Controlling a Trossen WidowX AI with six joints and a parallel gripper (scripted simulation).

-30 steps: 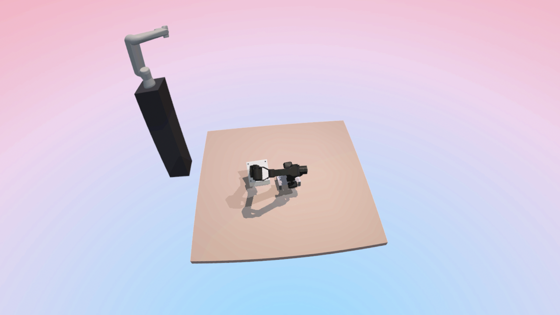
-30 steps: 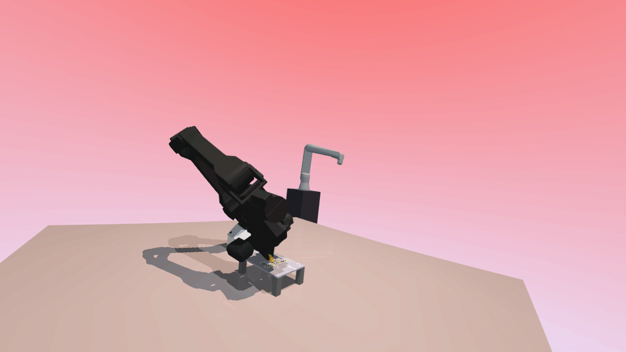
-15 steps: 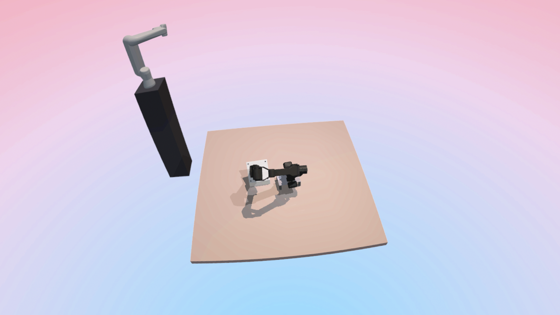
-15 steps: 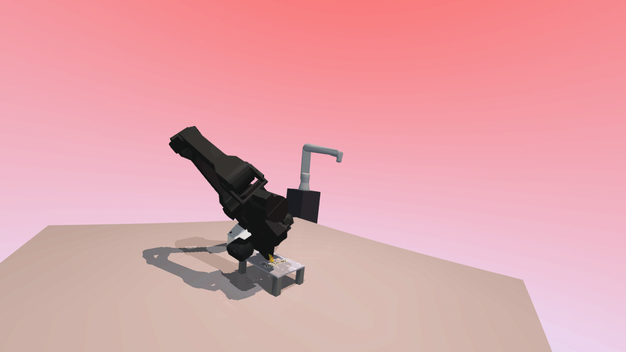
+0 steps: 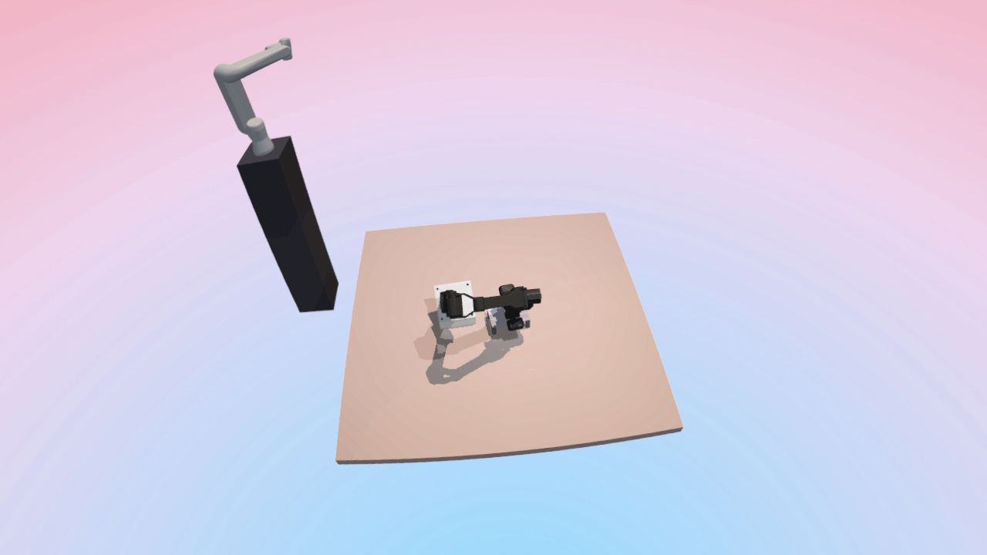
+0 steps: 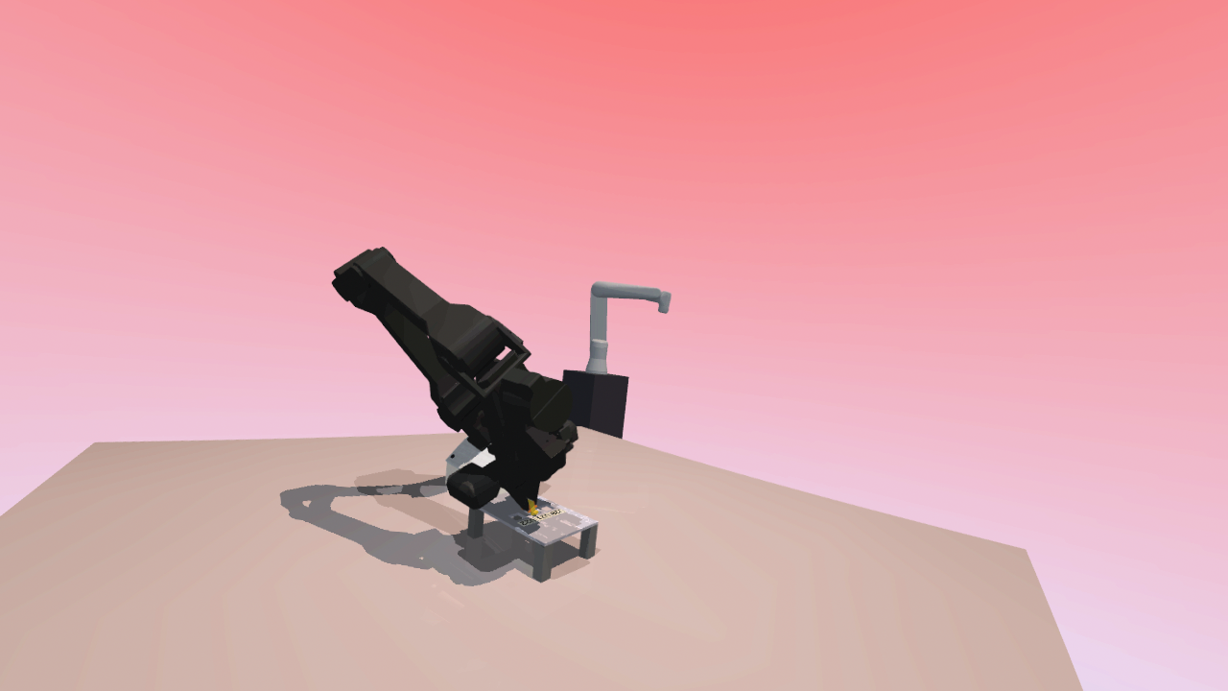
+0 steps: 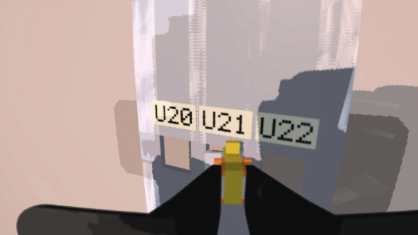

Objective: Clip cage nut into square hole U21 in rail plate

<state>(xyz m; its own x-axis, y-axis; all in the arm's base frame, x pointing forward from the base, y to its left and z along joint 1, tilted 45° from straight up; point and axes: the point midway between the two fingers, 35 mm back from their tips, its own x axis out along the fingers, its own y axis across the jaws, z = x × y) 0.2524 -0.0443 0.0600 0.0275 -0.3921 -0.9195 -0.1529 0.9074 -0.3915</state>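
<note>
Wrist view: fingers pinch the cage nut [image 7: 232, 189], overlapping the U21 hole's edge [image 7: 214, 147].

From my remote station, the rail plate [image 6: 566, 530] [image 7: 228, 65] looks like smooth pale metal with streaky reflections. Over its middle, the cage nut [image 6: 531, 508] [image 7: 233, 189] looks like smooth yellow and orange plastic. Beside the nut, the gripper's fingers look matt black. Beneath the plate, the tabletop [image 5: 552, 386] [image 6: 729, 601] looks smooth, with a faint sheen.

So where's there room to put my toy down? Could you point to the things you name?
Maybe the tan table [image 5: 572, 379] [image 6: 772, 601], right of the rail plate [image 6: 571, 531] [image 7: 228, 65] in the exterior view. It's crowded at hole U21, where the gripper [image 6: 531, 509] [image 7: 232, 174] pinches the cage nut [image 6: 531, 508] [image 7: 232, 186].
</note>
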